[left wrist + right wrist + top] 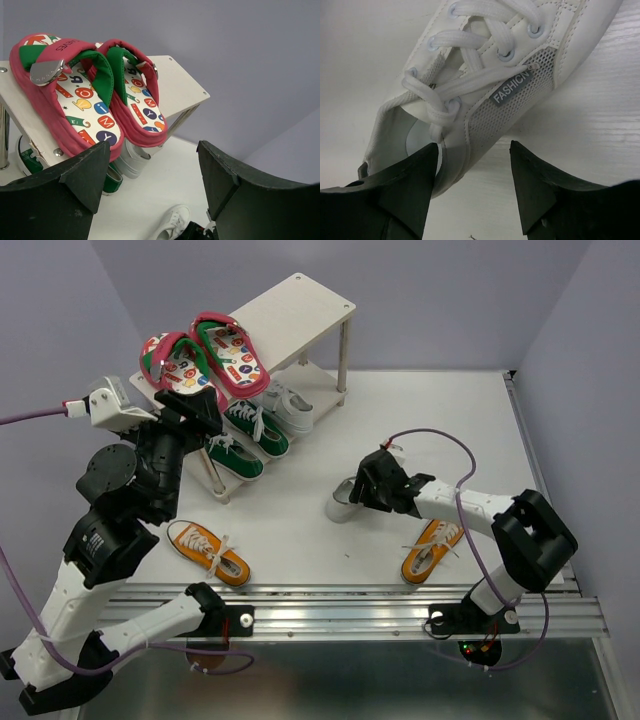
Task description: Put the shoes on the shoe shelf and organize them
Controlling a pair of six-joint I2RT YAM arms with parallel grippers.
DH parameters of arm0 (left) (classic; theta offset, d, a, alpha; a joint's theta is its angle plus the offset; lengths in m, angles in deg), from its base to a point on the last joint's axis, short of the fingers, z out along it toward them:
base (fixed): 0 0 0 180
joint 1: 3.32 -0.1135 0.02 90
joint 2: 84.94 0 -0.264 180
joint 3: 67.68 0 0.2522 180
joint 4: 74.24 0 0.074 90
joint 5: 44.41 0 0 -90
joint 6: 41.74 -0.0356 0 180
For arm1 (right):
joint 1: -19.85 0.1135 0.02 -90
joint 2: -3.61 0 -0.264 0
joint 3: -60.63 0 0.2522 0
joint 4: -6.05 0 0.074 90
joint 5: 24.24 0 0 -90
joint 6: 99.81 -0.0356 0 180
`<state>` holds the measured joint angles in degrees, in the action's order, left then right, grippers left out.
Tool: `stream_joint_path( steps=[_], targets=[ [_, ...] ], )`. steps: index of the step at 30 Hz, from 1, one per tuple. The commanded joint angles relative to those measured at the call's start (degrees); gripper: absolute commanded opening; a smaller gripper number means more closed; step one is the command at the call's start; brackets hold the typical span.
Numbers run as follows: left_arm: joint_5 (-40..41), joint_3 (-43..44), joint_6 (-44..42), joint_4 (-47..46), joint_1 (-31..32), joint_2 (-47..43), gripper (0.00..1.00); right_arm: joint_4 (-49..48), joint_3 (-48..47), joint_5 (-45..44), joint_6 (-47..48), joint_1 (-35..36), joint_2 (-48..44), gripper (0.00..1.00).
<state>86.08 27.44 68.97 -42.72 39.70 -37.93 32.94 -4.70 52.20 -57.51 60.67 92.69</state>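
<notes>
White worktop (pixel 300 530); shoe shelf (pixel 300 300), upper left, holds flip-flops (pixel 205 355), green sneakers (pixel 245 440), one white sneaker (pixel 288 405). I judge two orange sneakers (pixel 207 552) and the loose white sneaker (pixel 490 85) remain. Left gripper (pixel 152 160), right gripper (pixel 475 160): fingers spread.

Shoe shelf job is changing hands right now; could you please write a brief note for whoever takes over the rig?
Left tool: open, empty, by the flip-flops on the top board of the shoe shelf.
Right tool: open, at the heel of a white sneaker on the table; no grip yet.
Done: flip-flops on top; green sneakers and the other white sneaker on the lower board.
Left: that first white sneaker and both orange sneakers, on the table.
</notes>
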Motion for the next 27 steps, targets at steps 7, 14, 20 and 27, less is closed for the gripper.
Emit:
stream_joint_path(
  steps=[7, 14, 20, 27],
  targets=[
    [0.5, -1.0, -0.2, -1.9, 0.0, -1.0, 0.82, -3.7, -3.3, -2.0, 6.9, -0.3, 2.2, 0.15],
    [1.3, -2.3, -0.4, -2.7, 0.0, -1.6, 0.81, -0.1, -7.9, -0.7, 27.1, -0.3, 0.8, 0.01],
    [0.5, -1.6, -0.1, -2.1, 0.0, -1.3, 0.81, 5.8, -11.3, -6.6, 37.9, -1.5, 2.0, 0.34],
    [0.5, -1.6, 0.2, -1.9, 0.0, -1.9, 0.82, 9.4, -11.4, -6.4, 31.7, -2.8, 3.3, 0.82]
  ],
)
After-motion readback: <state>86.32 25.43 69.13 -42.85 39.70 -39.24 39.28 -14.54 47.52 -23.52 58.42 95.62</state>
